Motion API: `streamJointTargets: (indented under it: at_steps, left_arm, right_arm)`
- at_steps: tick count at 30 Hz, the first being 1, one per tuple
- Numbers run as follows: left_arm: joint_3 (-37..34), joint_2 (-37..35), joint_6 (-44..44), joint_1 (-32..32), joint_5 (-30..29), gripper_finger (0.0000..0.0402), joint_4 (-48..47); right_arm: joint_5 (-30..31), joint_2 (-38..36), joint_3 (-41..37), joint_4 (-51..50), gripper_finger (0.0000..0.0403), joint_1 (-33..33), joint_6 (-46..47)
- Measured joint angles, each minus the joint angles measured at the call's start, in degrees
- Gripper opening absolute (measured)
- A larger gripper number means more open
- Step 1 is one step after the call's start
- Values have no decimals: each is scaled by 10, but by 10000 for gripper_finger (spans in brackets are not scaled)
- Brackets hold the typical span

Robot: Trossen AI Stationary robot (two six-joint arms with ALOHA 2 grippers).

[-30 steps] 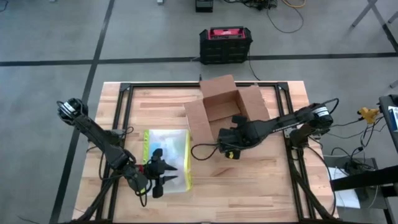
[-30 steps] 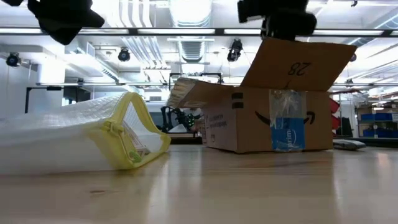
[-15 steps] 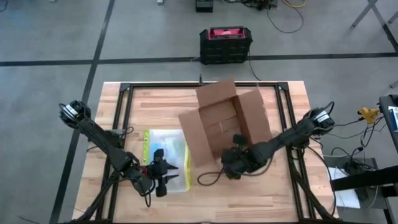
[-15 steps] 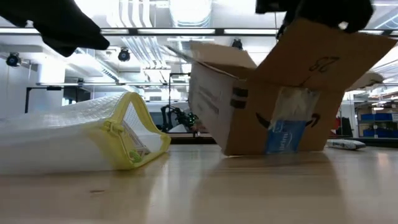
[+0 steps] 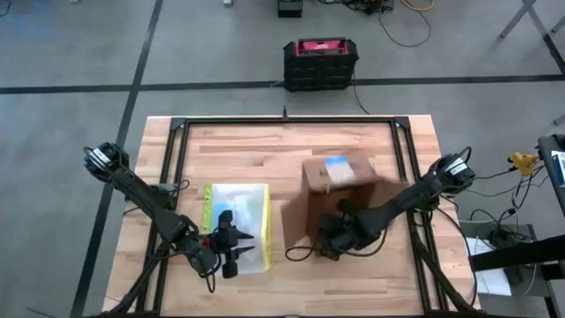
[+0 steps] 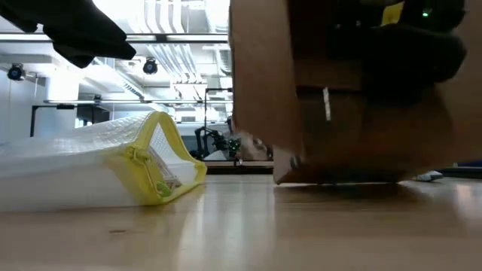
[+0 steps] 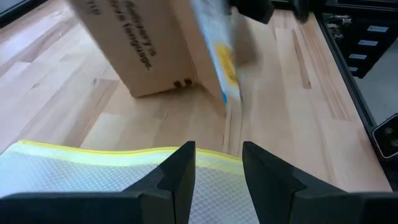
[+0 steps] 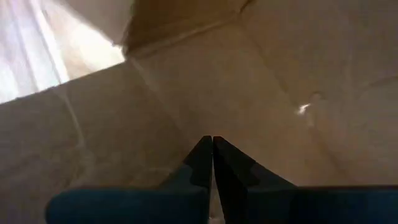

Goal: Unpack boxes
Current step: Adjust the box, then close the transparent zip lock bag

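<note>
The brown cardboard box [image 5: 328, 187] is tipped toward the table's near edge. The side with the blue label [image 5: 336, 164] faces up, and one lower edge [image 6: 339, 179] rests on the wood. My right gripper [image 8: 212, 144] is shut and reaches into the box's opening; in the high view its wrist [image 5: 335, 237] shows at the box's near side. The clear yellow-edged pouch [image 5: 237, 216] lies flat at the near left. My left gripper [image 7: 217, 168] hangs open just above the pouch's near right part [image 5: 231, 249], touching nothing. My right gripper has its shut fingers [image 8: 202, 155] inside the box, slanting down from the near right, with bare inner cardboard [image 8: 249, 81] all around them. The box covers the place of contact, so I cannot tell which wall or flap they bear on. The box leans tilted over the gripper.
A black and red case [image 5: 320, 62] stands on the floor beyond the far edge. Black frame rails [image 5: 177, 150] run along the table's sides. Bare wood [image 5: 247, 150] lies far of the pouch and near of both grippers.
My right gripper has gone down and toward the table's near edge, rolling as it went. The box came with it. It stood upright with its flaps open; now it is tipped over toward the near edge, its labelled side turned up.
</note>
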Motion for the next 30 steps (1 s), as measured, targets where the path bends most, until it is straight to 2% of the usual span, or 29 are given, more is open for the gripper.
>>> streamJointTargets:
  at_steps: [6,10,20,24,30]
  left_arm:
    - [0,0,0,0,-15,117,0]
    - [0,0,0,0,-19,117,0]
    - [0,0,6,0,-19,117,-1]
    - [0,0,5,-1,-19,117,-1]
    - [0,0,4,-2,-19,117,-15]
  right_arm:
    - [6,0,-26,1,0,-40,3]
    - [15,0,-47,2,0,-92,-21]
    - [41,-2,-93,82,0,-237,-73]
    - [38,-3,-88,85,0,-229,-58]
    - [36,-3,-65,84,0,-142,-22]
